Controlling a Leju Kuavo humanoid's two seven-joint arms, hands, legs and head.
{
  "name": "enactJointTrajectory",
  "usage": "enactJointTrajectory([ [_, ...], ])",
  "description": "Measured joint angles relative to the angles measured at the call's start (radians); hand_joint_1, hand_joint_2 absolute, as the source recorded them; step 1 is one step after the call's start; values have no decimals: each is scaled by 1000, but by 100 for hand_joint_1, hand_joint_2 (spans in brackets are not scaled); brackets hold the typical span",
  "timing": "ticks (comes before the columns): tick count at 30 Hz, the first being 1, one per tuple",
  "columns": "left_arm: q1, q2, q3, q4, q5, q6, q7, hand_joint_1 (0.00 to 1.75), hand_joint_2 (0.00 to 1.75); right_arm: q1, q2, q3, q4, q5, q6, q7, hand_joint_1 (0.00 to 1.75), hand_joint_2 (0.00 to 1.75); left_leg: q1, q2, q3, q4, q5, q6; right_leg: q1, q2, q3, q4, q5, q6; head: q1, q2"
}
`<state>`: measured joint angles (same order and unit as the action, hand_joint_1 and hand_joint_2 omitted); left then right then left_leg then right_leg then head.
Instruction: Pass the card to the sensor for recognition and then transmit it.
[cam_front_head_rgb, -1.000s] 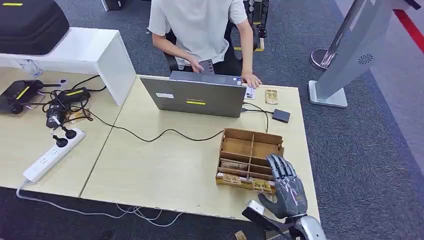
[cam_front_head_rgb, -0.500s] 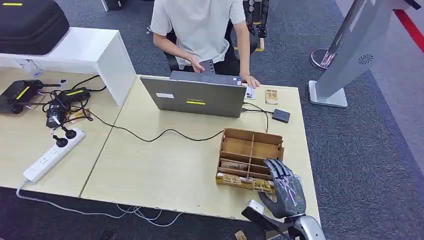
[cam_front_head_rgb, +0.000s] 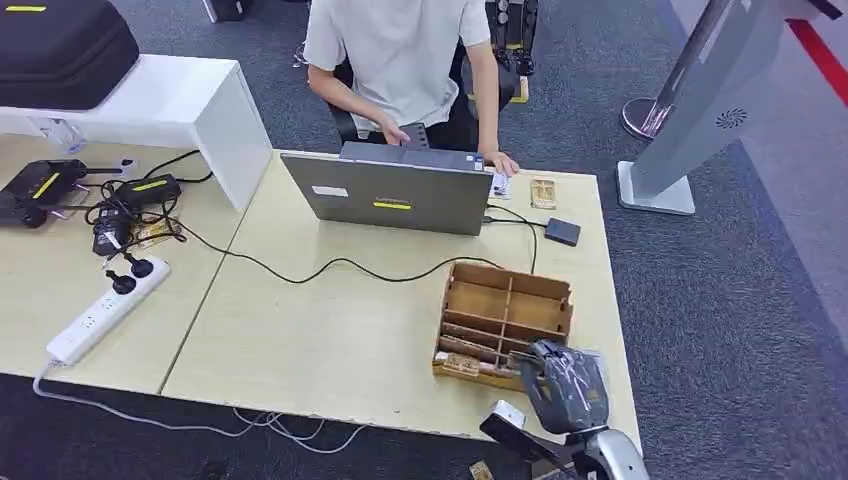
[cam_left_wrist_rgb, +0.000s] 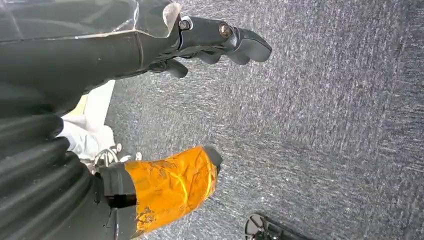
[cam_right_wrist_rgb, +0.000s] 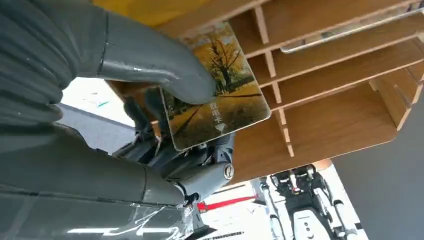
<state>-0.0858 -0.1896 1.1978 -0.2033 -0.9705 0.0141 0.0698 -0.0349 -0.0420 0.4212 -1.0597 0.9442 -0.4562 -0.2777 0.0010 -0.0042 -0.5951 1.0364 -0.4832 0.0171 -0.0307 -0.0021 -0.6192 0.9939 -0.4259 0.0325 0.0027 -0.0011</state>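
Note:
My right hand (cam_front_head_rgb: 563, 387) is at the near right corner of the wooden card box (cam_front_head_rgb: 505, 300), fingers curled in. In the right wrist view the hand (cam_right_wrist_rgb: 165, 85) pinches a yellow card (cam_right_wrist_rgb: 220, 95) with a tree picture between thumb and fingers, just off the box's slots (cam_right_wrist_rgb: 320, 80). More cards (cam_front_head_rgb: 462, 364) stand in the near row of the box. The small black sensor (cam_front_head_rgb: 562, 231) lies on the table beyond the box, cabled to the laptop. My left hand (cam_left_wrist_rgb: 210, 40) hangs over grey carpet holding nothing, its fingers loosely bent.
A grey laptop (cam_front_head_rgb: 400, 192) stands at the far table edge with a person (cam_front_head_rgb: 400, 50) seated behind it, one hand (cam_front_head_rgb: 502, 162) beside loose cards (cam_front_head_rgb: 542, 191). A black cable crosses the table (cam_front_head_rgb: 330, 330). A power strip (cam_front_head_rgb: 105, 308) and chargers lie at left.
My right hand has dropped onto the box's near right corner and its spread fingers have closed around a card. The box has shifted slightly.

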Motion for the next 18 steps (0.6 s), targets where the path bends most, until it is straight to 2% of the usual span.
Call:
enactJointTrajectory([
  [5,0,0,0,0,0,2,0,0,175,1,1,0,0,-2,0,0,175,175,0,0,0,0,0,0,0,0,0,0,0,0,0,0],
  [11,0,0,0,0,-14,8,-63,0,175,1,3,0,0,-2,-3,0,175,175,0,0,0,0,0,0,0,0,0,0,0,0,0,0],
  [15,0,2,0,0,-12,24,-60,0,175,-1,3,0,0,-3,5,0,175,175,0,0,0,0,0,0,0,0,0,0,0,0,0,0],
  [18,0,5,0,0,-17,20,-48,0,175,-13,3,0,-12,-21,44,-7,175,175,0,0,0,0,0,0,0,1,0,0,0,0,0,0],
])
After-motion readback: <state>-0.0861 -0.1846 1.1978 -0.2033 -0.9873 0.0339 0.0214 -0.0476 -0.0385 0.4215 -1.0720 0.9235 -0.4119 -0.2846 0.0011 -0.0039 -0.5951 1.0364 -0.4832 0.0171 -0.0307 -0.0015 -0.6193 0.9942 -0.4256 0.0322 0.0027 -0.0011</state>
